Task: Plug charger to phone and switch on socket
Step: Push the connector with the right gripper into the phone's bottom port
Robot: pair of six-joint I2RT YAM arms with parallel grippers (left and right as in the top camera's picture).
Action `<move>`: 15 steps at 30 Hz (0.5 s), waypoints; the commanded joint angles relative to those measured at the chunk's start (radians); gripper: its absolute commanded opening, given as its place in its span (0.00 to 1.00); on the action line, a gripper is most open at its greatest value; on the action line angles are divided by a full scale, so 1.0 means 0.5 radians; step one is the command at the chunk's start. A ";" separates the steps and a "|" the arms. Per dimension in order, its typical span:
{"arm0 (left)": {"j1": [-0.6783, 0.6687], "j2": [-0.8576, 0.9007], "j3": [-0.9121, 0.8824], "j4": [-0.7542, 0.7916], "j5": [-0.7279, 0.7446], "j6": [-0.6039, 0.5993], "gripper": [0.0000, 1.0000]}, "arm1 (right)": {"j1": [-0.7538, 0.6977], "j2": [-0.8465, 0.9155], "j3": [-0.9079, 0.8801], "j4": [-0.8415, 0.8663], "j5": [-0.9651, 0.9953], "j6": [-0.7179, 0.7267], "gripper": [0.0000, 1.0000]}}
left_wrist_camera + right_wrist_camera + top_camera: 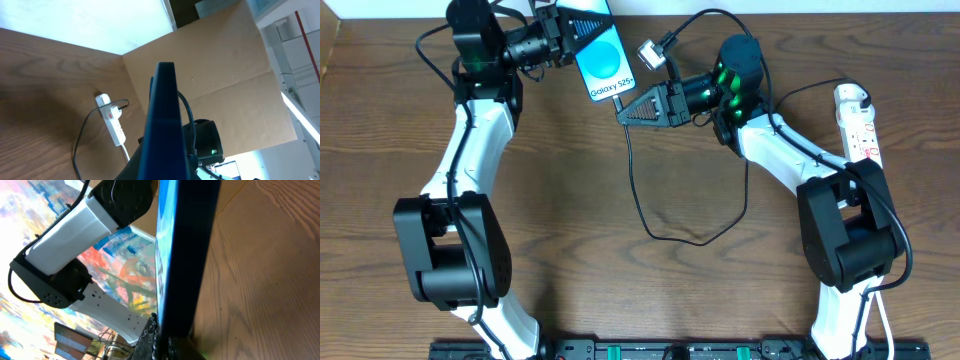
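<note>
Left gripper (570, 40) was clamped shut on the phone (603, 58), holding it at the far side of the table (620, 300), screen facing the overhead cam and bottom edge angled at the other arm. That reads as a fixture, so the port faced the incoming plug. The phone was lifted clear of the wood. Left wrist cam saw the phone (162, 130) edge-on only, rising straight out of its own fingers, consistent with a side grip. Right gripper (624, 110) sat right at the phone's lower corner, fingers pinched to a point. The charger (632, 165) dropped out of that point, so I'd call it closed on the plug end, though the tip itself was hidden. From there the cable looped slack across the table and ran back behind the right arm toward the socket (863, 135), which lay well apart at the right edge with a white plug (851, 97) at its far end. The slack looked useful: no tug on the tip during insertion. Right wrist cam saw the phone (187, 255) edge-on down the middle, too close to show whether the tip was seated. Judgement: mid-insertion, alignment phase. Socket switch not yet touched, on/off state unreadable. Risks: tip skating off the port, or the phone twisting in the grip under push.
</note>
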 commanded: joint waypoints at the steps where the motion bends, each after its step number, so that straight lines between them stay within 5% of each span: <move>1: -0.047 -0.047 0.032 0.015 0.140 0.086 0.07 | 0.011 0.013 0.022 0.009 0.188 -0.003 0.01; 12: -0.068 -0.047 0.031 0.015 0.152 0.086 0.07 | 0.011 0.013 0.022 0.009 0.261 -0.033 0.03; 15: -0.067 -0.047 0.031 0.015 0.151 0.086 0.07 | 0.011 0.013 0.022 0.009 0.256 -0.033 0.37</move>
